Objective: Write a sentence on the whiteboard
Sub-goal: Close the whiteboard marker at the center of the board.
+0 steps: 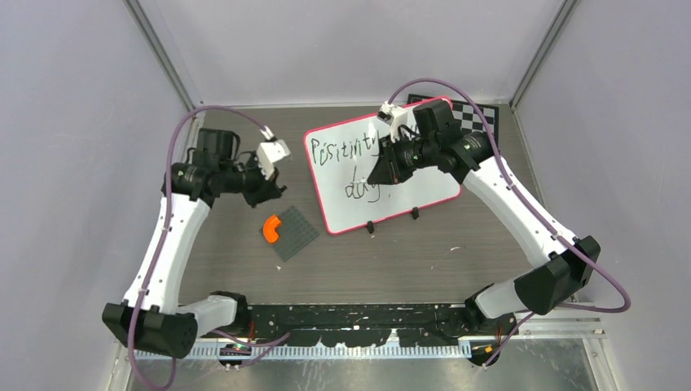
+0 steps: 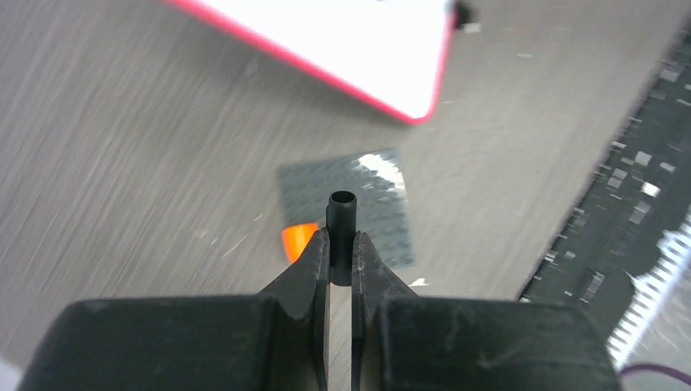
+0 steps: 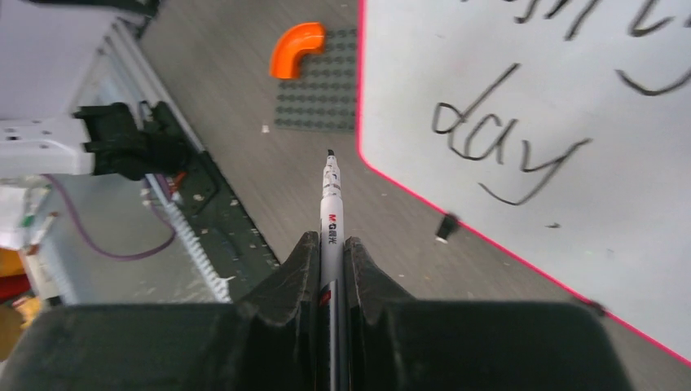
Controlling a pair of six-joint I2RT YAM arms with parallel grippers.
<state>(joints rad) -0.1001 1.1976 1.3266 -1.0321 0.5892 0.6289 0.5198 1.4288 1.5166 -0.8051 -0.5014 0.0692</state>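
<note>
The whiteboard (image 1: 350, 208) lies askew on the far middle of the grey surface (image 1: 407, 261), its pink rim and two small black feet toward the arms. The sentence (image 1: 348, 151) runs along its upper part in thin black scrawl, with the short word "day" (image 3: 505, 134) below it.

The right tool (image 3: 330, 244) hangs over the board's right half, its jaws clamped on a white marker (image 3: 331, 195). The uncapped black tip shows against the grey surface just beside the rim, not on the writing.

The left tool (image 2: 342, 238) is off to the board's left, pinched tight on a small black cap (image 2: 342, 213) that is open end up. Beneath it sits a dark studded plate (image 1: 295, 234) with an orange curved piece (image 1: 271, 229) at its edge. A checkered chessboard (image 1: 481, 114) peeks out behind the whiteboard's far right corner.
</note>
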